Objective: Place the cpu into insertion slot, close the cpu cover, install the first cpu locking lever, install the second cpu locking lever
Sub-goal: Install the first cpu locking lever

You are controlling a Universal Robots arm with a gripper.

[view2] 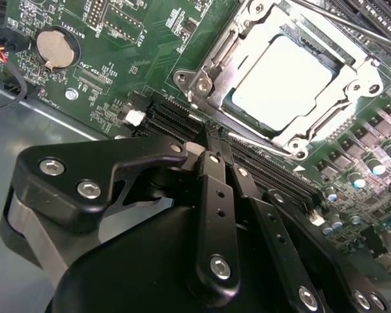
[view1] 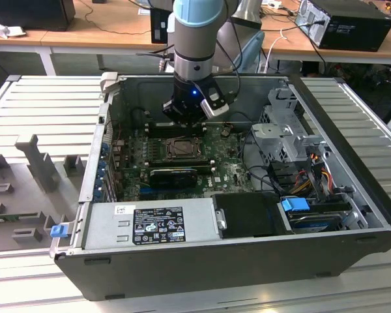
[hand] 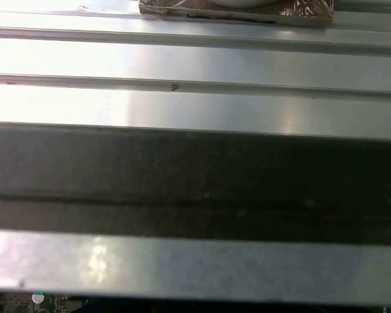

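— Hovering inside the open computer case (view1: pixel 352 215), the end effector (view2: pixel 215 140) has its two black fingers (view2: pixel 212 195) pressed together, tips meeting, with nothing between them.

— Where is it against the board?

— Low over the green motherboard (view2: pixel 137 59), tips just beside the long black card slots (view2: pixel 176 117), near a corner of the insertion slot (view2: pixel 205 81).

— And the cpu?

— The cpu (view2: pixel 280 78) lies flat in the insertion slot, its pale top showing through the window of the cpu cover (view2: pixel 339 62), which lies down around it. A thin lever (view2: pixel 342 23) runs along one side.

— Anything further out?

— A coin battery (view2: pixel 55 49) on the board, and the ribbed metal table (view1: pixel 45 104) under the case.
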